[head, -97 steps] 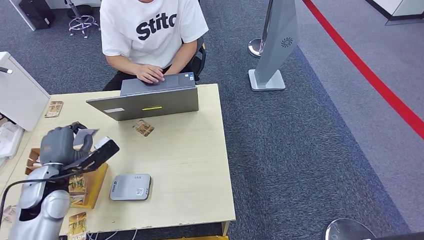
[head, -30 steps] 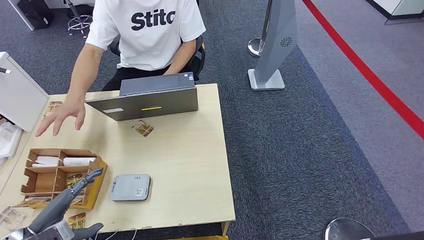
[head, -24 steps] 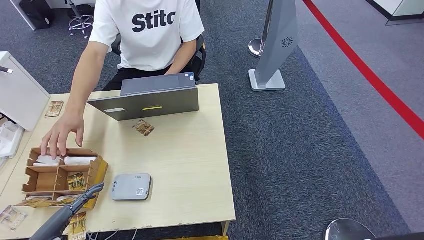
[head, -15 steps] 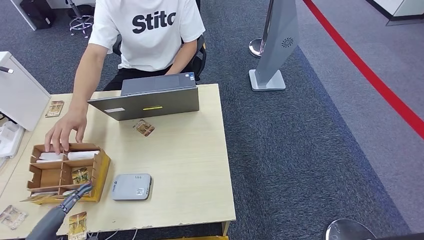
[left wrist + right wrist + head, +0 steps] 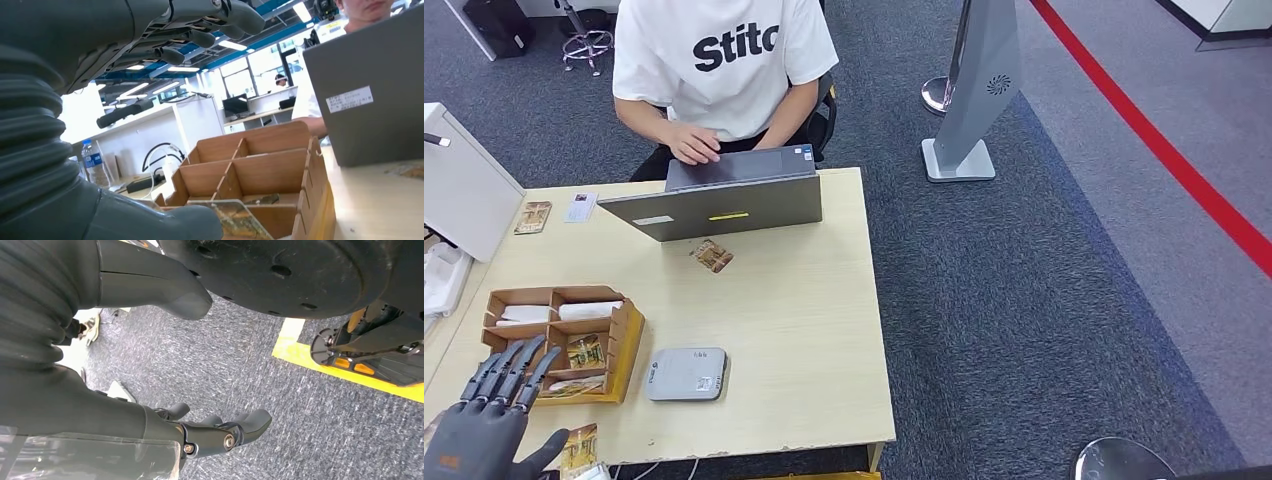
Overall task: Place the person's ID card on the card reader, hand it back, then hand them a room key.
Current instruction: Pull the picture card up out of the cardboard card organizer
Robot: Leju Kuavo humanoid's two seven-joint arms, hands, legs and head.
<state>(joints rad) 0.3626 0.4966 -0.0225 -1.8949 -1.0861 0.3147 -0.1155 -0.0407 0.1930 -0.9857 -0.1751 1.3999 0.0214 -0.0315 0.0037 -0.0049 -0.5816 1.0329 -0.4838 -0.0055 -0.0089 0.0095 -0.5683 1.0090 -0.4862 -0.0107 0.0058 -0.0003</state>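
Note:
My left hand (image 5: pixel 484 430) hovers at the near left table corner, fingers stretched out toward the cardboard organizer box (image 5: pixel 629 330), holding nothing. In the left wrist view its fingers (image 5: pixel 200 30) and thumb (image 5: pixel 165 225) stand wide apart before the box (image 5: pixel 260 165). Patterned key cards (image 5: pixel 584 351) lie in the box's near compartments. The grey card reader (image 5: pixel 686 374) sits right of the box with nothing on it. A small white card (image 5: pixel 580 207) lies at the far left beside the laptop (image 5: pixel 719 200). My right hand (image 5: pixel 220 432) hangs over carpet, fingers loosely bent, holding nothing.
A person in a white T-shirt (image 5: pixel 724 50) sits behind the laptop with a hand on its keyboard. Loose patterned cards lie at the far left (image 5: pixel 532 217), in front of the laptop (image 5: pixel 712 256) and at the near edge (image 5: pixel 577 447). A white cabinet (image 5: pixel 459 185) stands on the left.
The person's hand has left the box and gone back to the laptop; a white card now lies by the laptop. My left hand has come up at the near corner, fingers spread.

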